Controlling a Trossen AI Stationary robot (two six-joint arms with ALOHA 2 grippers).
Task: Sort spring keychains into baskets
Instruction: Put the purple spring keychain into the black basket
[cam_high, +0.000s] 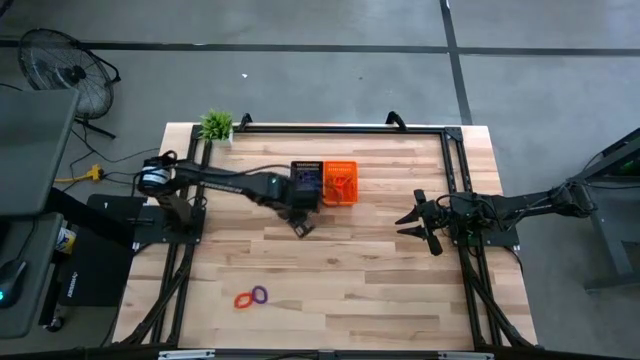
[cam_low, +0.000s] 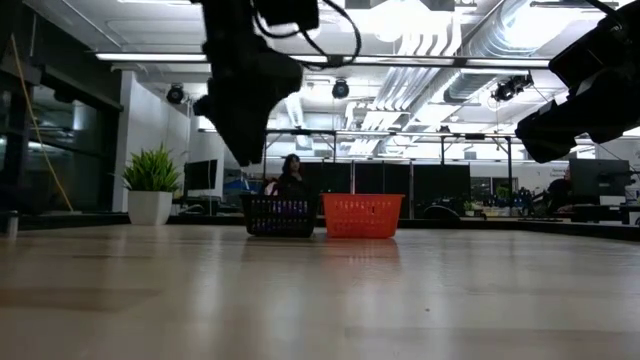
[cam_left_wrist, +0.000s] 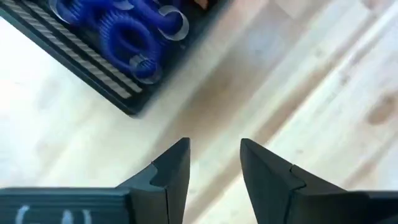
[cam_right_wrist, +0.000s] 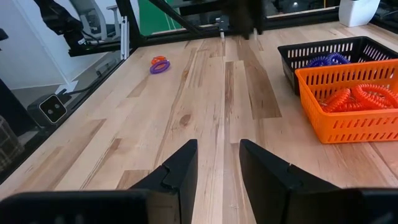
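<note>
Desk: pale wooden plank desk (cam_high: 380, 270) with a black frame round its edges; a small green potted plant (cam_high: 216, 124) stands at the far left corner.
Baskets: the black rectangular plastic mesh basket (cam_high: 306, 179) and the bright orange mesh basket (cam_high: 339, 183) sit touching side by side near the middle of the far edge, probably so both arms can reach them.
Contents: purple coiled spring keychains (cam_left_wrist: 127, 28) fill the black basket; orange-red coiled spring keychains (cam_right_wrist: 364, 96) lie in the orange one; the colours look sorted one to a basket.
Left gripper (cam_high: 301, 226): it hangs above the desk just on the near side of the black basket; its fingers (cam_left_wrist: 174, 171) stand apart with nothing between them; the basket's purple coils lie beyond the fingertips, not under them.
Right gripper (cam_high: 418, 224): waits near the right edge, well apart from both baskets; fingers (cam_right_wrist: 180, 168) part-way apart over bare wood, empty.
Left to sort: one orange-red loop (cam_high: 243, 299) and one purple loop (cam_high: 260, 294) lie touching near the front edge, left of centre, well apart from both grippers.
Next, by judgement: the left arm is closer to that pair.
</note>
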